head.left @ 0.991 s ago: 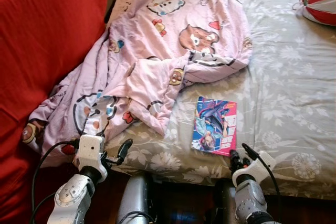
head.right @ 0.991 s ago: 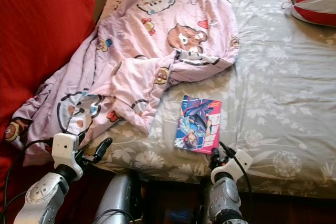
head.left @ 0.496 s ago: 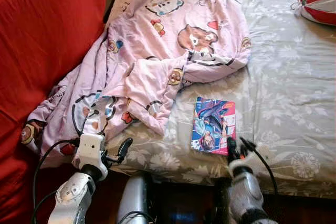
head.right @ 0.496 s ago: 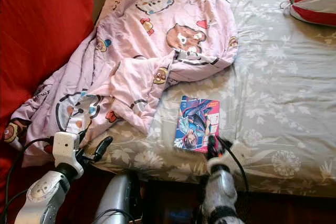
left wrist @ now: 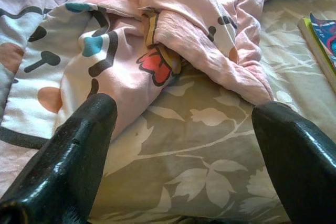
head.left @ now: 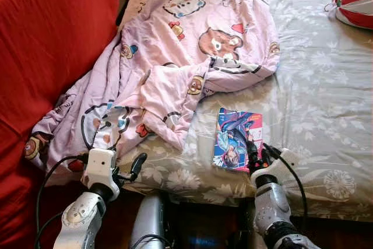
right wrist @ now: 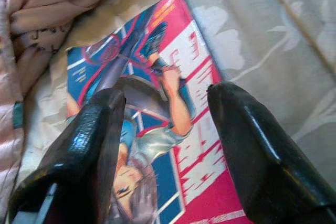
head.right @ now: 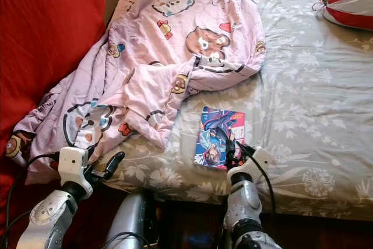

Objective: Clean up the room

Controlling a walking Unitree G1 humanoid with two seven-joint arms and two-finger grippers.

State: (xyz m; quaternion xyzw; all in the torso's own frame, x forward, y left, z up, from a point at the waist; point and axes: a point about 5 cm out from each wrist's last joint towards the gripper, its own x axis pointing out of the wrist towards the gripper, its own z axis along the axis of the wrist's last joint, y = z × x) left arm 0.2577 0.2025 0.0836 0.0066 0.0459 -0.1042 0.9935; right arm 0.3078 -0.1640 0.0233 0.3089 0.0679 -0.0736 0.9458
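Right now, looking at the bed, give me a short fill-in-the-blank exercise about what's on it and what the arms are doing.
1. The right gripper hovers over the near edge of the ____.
2. The comic book lies on the grey floral ____.
3. The crumpled blanket with cartoon bears is ____ in colour.
4. The fingers of the left gripper are spread ____.

Missing words: comic book; sheet; pink; open

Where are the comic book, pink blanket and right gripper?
comic book (head.left: 236, 135), left eye view, upper cover.
pink blanket (head.left: 192, 27), left eye view, middle of the spread fabric.
right gripper (right wrist: 163, 145), right wrist view, between fingertips.
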